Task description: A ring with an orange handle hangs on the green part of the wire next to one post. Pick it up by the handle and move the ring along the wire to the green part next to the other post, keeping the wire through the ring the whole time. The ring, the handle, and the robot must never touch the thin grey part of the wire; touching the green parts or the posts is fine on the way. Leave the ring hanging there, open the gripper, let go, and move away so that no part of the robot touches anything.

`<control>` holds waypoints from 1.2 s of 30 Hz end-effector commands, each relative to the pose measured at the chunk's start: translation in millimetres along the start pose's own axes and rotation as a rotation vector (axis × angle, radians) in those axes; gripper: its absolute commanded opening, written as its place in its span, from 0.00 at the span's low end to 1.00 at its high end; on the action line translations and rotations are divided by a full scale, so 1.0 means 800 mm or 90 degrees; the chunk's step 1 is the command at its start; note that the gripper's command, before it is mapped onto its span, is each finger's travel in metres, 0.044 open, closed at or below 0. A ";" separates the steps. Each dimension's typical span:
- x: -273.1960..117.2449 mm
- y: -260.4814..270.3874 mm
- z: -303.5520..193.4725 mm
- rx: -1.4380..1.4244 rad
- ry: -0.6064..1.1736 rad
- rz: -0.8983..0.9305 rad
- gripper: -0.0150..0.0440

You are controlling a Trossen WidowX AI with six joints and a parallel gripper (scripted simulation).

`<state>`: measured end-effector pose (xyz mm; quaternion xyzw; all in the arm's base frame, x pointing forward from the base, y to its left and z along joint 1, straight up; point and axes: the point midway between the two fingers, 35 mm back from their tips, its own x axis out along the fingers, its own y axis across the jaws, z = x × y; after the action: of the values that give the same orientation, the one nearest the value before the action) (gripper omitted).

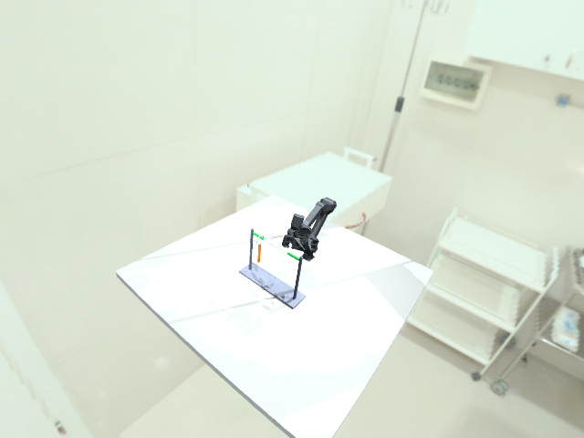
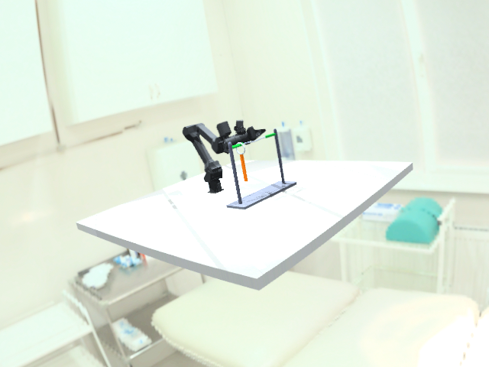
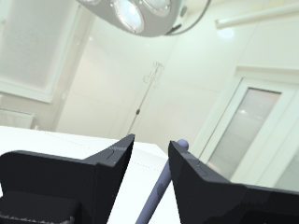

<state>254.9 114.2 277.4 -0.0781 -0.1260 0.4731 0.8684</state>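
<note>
The ring (image 1: 259, 245) (image 2: 240, 153) hangs around the green part (image 1: 257, 235) (image 2: 235, 146) next to one post (image 1: 251, 252) (image 2: 235, 173). Its orange handle (image 1: 259, 253) (image 2: 243, 167) hangs straight down. Grey wire (image 1: 276, 246) runs to the other green part (image 1: 293, 256) (image 2: 270, 135) by the far-end post (image 1: 297, 278) (image 2: 280, 157). My gripper (image 1: 285, 245) (image 2: 263, 131) (image 3: 151, 141) is partly open and empty, high on the robot's side of the wire and away from the handle. Whether it clears the wire is hard to tell. Ring and handle are outside the wrist view.
The posts stand on a flat grey-blue base (image 1: 272, 285) (image 2: 257, 197) on the white table (image 1: 329, 329) (image 2: 197, 232). In the wrist view a round-topped post (image 3: 155, 193) shows between the fingers, partly behind the right one. The arm's base stands behind the wire frame.
</note>
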 end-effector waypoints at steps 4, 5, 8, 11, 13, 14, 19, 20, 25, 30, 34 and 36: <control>-0.049 -0.042 -0.057 0.021 0.074 -0.132 0.53; -0.058 -0.047 -0.065 0.026 0.085 -0.153 0.53; -0.087 -0.060 -0.090 0.042 0.118 -0.215 0.53; -0.117 -0.069 -0.113 0.059 0.150 -0.277 0.53; -0.137 -0.074 -0.128 0.071 0.171 -0.318 0.53; -0.148 -0.075 -0.135 0.077 0.181 -0.338 0.53; -0.200 -0.075 -0.169 0.113 0.229 -0.439 0.53; -0.210 -0.074 -0.176 0.121 0.238 -0.459 0.53; -0.260 -0.062 -0.205 0.163 0.281 -0.558 0.53; -0.286 -0.049 -0.216 0.184 0.298 -0.603 0.53; -0.287 -0.050 -0.215 0.183 0.299 -0.607 0.53; -0.283 -0.059 -0.212 0.178 0.299 -0.609 0.53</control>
<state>219.0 -102.8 89.5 0.0043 0.1164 0.0105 0.9931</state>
